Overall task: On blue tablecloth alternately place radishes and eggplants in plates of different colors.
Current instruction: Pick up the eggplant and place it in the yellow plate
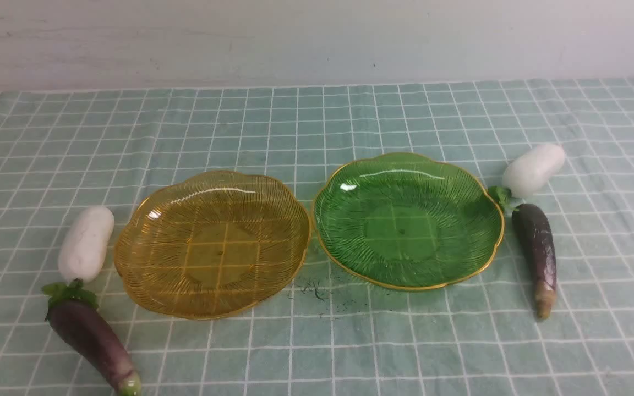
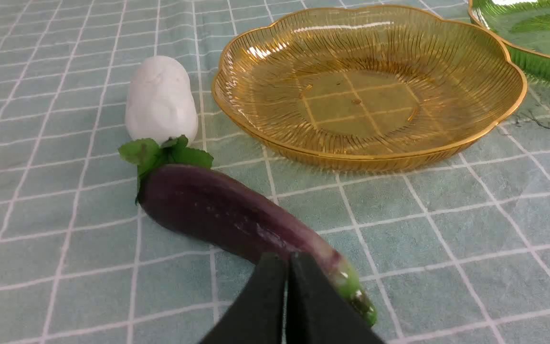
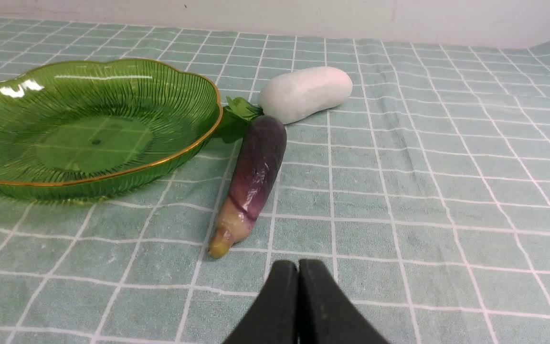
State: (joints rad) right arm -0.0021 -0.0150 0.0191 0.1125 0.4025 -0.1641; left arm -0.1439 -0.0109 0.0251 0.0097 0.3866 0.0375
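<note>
Both end effectors were clenched tight and held nothing. The left end effector [image 2: 287, 262] hung low over the blue tablecloth [image 1: 317, 126], and the right end effector [image 3: 298, 267] did too.

The green plate [image 1: 408, 220] sat on the cloth with the yellow plate [image 1: 212, 242] on its left. Their gold rims were just beside each other, and I could not tell if they touched. Some small dark specks [image 1: 314, 289] lay on the cloth near the green plate's left edge, on the robot's side.

Just right of the green plate lay the right radish [image 1: 534, 168]. Its green leaves were right beside the plate's rim. The right eggplant [image 1: 537, 247] lay there too, nearer the robot. Its fat end met the radish leaves and its tan tip pointed back at the robot. In the right wrist view this eggplant lay between the clenched end effector and the radish.

Well left of the green plate, past the yellow plate, lay the left radish [image 1: 86, 242]. The left eggplant [image 1: 88, 335] lay against its leaves, with its green tip toward the robot. In the left wrist view this eggplant lay across the way to the radish, and its green tip showed just beside the black fingers [image 2: 265, 286].

All four veggies lay on the cloth, none in a plate. A pale wall [image 1: 317, 38] stood far behind the green plate.
</note>
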